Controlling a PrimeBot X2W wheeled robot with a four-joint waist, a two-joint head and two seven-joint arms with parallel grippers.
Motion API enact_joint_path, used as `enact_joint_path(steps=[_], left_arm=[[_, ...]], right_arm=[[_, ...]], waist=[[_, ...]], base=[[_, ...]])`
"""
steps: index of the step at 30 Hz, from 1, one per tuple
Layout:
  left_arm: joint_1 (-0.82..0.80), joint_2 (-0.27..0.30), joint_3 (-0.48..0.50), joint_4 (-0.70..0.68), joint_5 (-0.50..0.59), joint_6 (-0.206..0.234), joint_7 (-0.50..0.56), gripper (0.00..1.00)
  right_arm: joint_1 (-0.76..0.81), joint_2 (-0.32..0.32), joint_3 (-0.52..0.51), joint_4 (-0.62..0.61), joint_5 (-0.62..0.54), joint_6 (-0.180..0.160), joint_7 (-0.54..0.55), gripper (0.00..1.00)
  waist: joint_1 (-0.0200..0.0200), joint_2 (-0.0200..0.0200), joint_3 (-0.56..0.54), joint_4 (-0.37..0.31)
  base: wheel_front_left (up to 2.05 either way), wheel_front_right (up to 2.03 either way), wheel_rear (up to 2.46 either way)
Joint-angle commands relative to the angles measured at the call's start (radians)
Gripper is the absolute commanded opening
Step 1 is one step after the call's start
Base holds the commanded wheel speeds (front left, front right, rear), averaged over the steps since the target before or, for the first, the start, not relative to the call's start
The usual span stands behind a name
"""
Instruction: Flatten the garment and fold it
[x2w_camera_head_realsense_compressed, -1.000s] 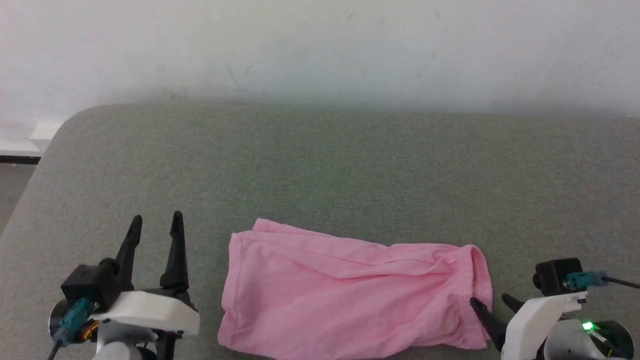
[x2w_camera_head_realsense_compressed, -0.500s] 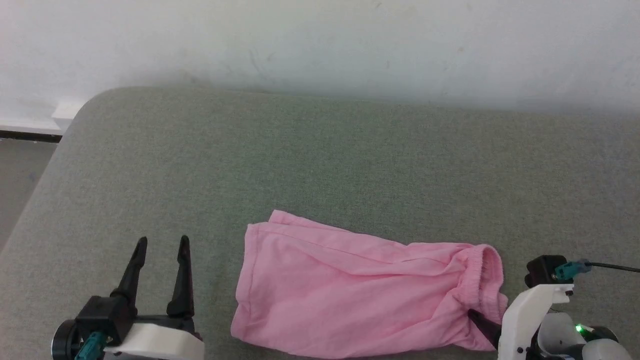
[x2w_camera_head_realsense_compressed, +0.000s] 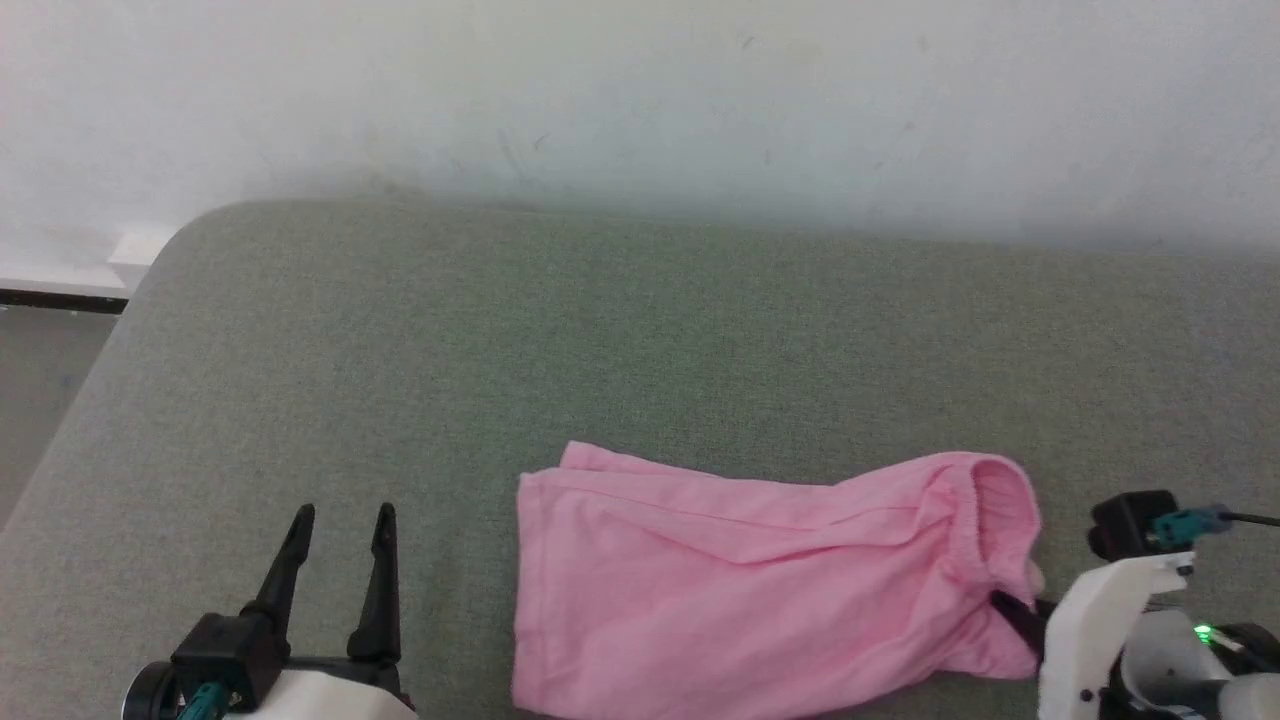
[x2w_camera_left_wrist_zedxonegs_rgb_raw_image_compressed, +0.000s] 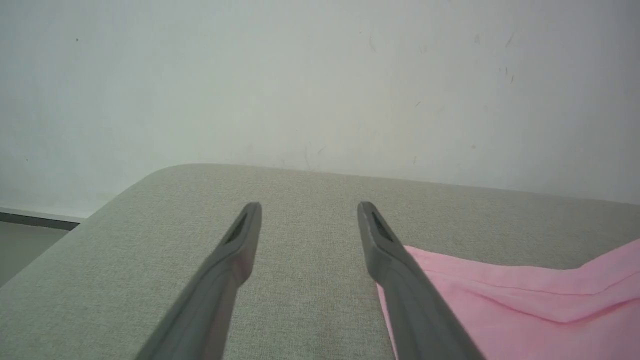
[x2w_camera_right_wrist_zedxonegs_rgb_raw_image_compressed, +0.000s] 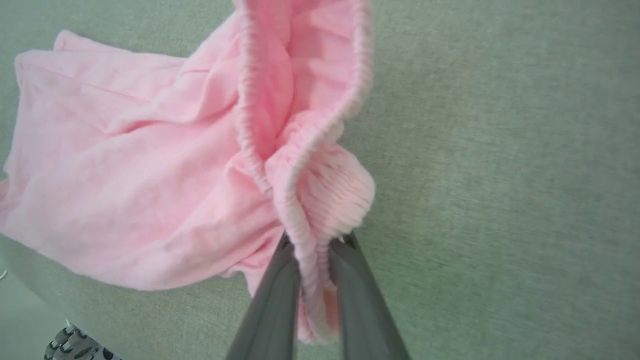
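Right wrist view: right gripper (x2w_camera_right_wrist_zedxonegs_rgb_raw_image_compressed: 314, 245) clamped on the gathered waistband (x2w_camera_right_wrist_zedxonegs_rgb_raw_image_compressed: 300, 200) of the pink garment (x2w_camera_right_wrist_zedxonegs_rgb_raw_image_compressed: 140, 165), with that end lifted and bunched. The garment lies on the grey-green table (x2w_camera_right_wrist_zedxonegs_rgb_raw_image_compressed: 500, 150), its long axis running left to right across the robot's front. The leg hems point toward the left gripper (x2w_camera_head_realsense_compressed: 343, 510), which hovers near them, fingers apart and empty. Nearer arm for the hem end, by judgement: left.

The garment (x2w_camera_head_realsense_compressed: 740, 590) is plain light pink, the padded surface (x2w_camera_head_realsense_compressed: 600, 330) grey-green, the wall (x2w_camera_head_realsense_compressed: 640, 90) white.
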Motion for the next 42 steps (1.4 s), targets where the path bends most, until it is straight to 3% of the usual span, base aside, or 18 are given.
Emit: enact_joint_path(steps=[1, 8, 12, 19, 28, 29, 30, 31, 32, 37, 42], left_arm=[[0.009, -0.008, 0.007, 0.002, 0.014, -0.008, -0.005, 1.0], [0.01, -0.028, 0.024, 0.015, 0.032, -0.03, -0.005, 1.0], [0.013, -0.035, 0.03, 0.028, 0.042, -0.04, -0.005, 1.0], [0.006, -0.051, 0.022, 0.046, 0.051, -0.053, -0.005, 1.0], [-0.029, -0.06, 0.008, 0.059, 0.057, -0.066, -0.005, 1.0], [-0.033, -0.061, 0.006, 0.06, 0.057, -0.067, -0.005, 1.0], [-0.036, -0.062, 0.006, 0.06, 0.057, -0.068, -0.005, 1.0], [-0.038, -0.064, 0.007, 0.062, 0.058, -0.068, -0.005, 1.0], [-0.039, -0.065, 0.008, 0.063, 0.058, -0.069, -0.005, 1.0], [-0.04, -0.07, 0.016, 0.067, 0.059, -0.07, -0.005, 1.0], [-0.033, -0.074, 0.03, 0.071, 0.063, -0.071, -0.005, 1.0]], right_arm=[[0.023, -0.015, -0.026, -0.016, -0.011, -0.001, 0.003, 0.0], [0.113, -0.076, -0.197, -0.055, -0.035, -0.001, 0.058, 0.0], [0.107, -0.041, -0.201, -0.102, 0.025, -0.001, 0.082, 0.0], [0.056, 0.114, -0.037, -0.161, 0.232, -0.001, 0.151, 0.0], [-0.063, 0.179, 0.232, 0.015, 0.349, -0.001, -0.029, 0.0], [-0.077, 0.18, 0.262, 0.051, 0.328, -0.001, -0.05, 0.15], [-0.09, 0.18, 0.285, 0.087, 0.305, -0.001, -0.074, 0.45], [-0.101, 0.18, 0.305, 0.124, 0.286, -0.001, -0.095, 0.9], [-0.113, 0.181, 0.326, 0.157, 0.267, -0.001, -0.112, 1.0], [-0.157, 0.173, 0.402, 0.216, 0.215, -0.001, -0.182, 1.0], [-0.198, 0.101, 0.509, 0.128, 0.126, -0.001, -0.267, 1.0]], waist=[[0.0, -0.0001, -0.004, -0.002], [0.0, -0.0001, -0.009, -0.003], [0.0, -0.0001, -0.017, -0.012], [0.0, -0.0001, -0.032, -0.006], [0.0, -0.0001, -0.005, 0.031], [0.0, -0.0001, 0.0, 0.035], [0.0, -0.0001, 0.004, 0.038], [0.0, -0.0001, 0.008, 0.041], [0.0, -0.0001, 0.011, 0.042], [0.0, -0.0001, 0.016, 0.042], [0.0, -0.0001, 0.005, 0.026]], base=[[0.0, 0.0, 0.0], [0.0, 0.0, 0.0], [0.0, 0.0, 0.0], [0.0, 0.0, 0.0], [0.0, 0.0, 0.0], [0.0, 0.0, 0.0], [0.0, 0.0, 0.0], [0.0, 0.0, 0.0], [0.0, 0.0, 0.0], [0.0, 0.0, 0.0], [0.0, 0.0, 0.0]])
